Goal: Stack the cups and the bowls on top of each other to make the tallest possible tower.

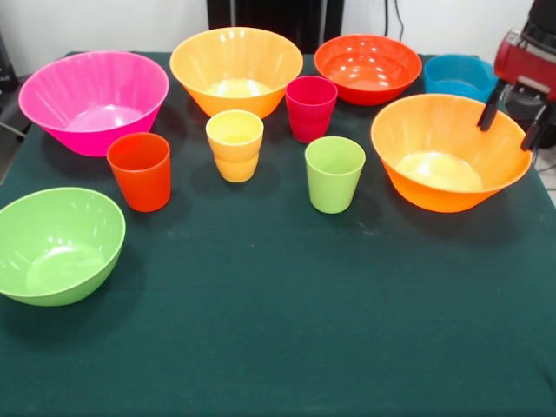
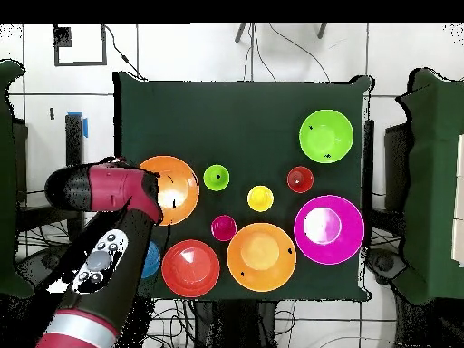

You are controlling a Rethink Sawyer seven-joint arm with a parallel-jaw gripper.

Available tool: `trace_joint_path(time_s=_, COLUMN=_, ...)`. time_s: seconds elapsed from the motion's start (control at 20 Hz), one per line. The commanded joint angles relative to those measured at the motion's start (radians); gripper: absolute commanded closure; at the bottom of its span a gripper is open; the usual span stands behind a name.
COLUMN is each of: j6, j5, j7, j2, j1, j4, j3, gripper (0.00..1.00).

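On the green cloth table (image 1: 287, 330) we count six glossy plastic bowls and four tumblers, no writing legible; at 3 o'clock the gripper (image 1: 511, 122) hangs released over an orange flared plastic bowl (image 1: 434, 139).

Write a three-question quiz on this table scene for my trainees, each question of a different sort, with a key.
1. True or false: the yellow cup is stacked inside the lime green cup.
2. How many bowls stand on the table?
3. Multiple choice: the gripper hangs over the rim of which bowl? A) the pink bowl B) the orange bowl on its own side of the table C) the lime green bowl

Key: 1 false, each cup stands alone; 2 six; 3 B.
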Motion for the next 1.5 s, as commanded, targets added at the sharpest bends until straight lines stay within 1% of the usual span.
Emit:
trace_joint_path(time_s=0.05, j6=0.088, j5=0.041, j7=0.285, j2=0.041, j1=0.008, j4=-0.045, j3=-0.021, gripper=0.0)
trace_joint_path(time_s=0.3, j6=0.08, j5=0.021, j7=0.305, j2=0.043, j1=-0.012, j4=-0.051, j3=0.001, gripper=0.0)
trace_joint_path(time_s=0.4, j6=0.074, j5=0.025, j7=0.316, j2=0.041, j1=-0.021, j4=-0.045, j3=0.013, gripper=0.0)
trace_joint_path(time_s=0.45, j6=0.068, j5=0.028, j7=0.314, j2=0.04, j1=-0.03, j4=-0.042, j3=0.023, gripper=0.0)
trace_joint_path(time_s=0.6, j6=0.037, j5=0.024, j7=0.266, j2=0.032, j1=-0.063, j4=-0.026, j3=0.064, gripper=0.0)
trace_joint_path(time_s=0.85, j6=0.009, j5=0.025, j7=0.256, j2=0.057, j1=-0.087, j4=-0.04, j3=0.089, gripper=0.0)
trace_joint_path(time_s=1.05, j6=-0.019, j5=0.057, j7=0.331, j2=0.109, j1=-0.076, j4=-0.069, j3=0.075, gripper=0.0)
trace_joint_path(time_s=1.1, j6=-0.027, j5=0.059, j7=0.334, j2=0.119, j1=-0.076, j4=-0.076, j3=0.074, gripper=0.0)
trace_joint_path(time_s=1.2, j6=-0.018, j5=0.073, j7=0.356, j2=0.138, j1=-0.073, j4=-0.092, j3=0.064, gripper=0.0)
trace_joint_path(time_s=1.25, j6=-0.007, j5=0.088, j7=0.394, j2=0.155, j1=-0.063, j4=-0.105, j3=0.045, gripper=0.0)
trace_joint_path(time_s=1.4, j6=-0.007, j5=0.128, j7=0.463, j2=0.183, j1=-0.042, j4=-0.119, j3=0.013, gripper=0.0)
trace_joint_path(time_s=1.5, j6=0.001, j5=0.152, j7=0.485, j2=0.198, j1=-0.033, j4=-0.131, j3=-0.004, gripper=0.0)
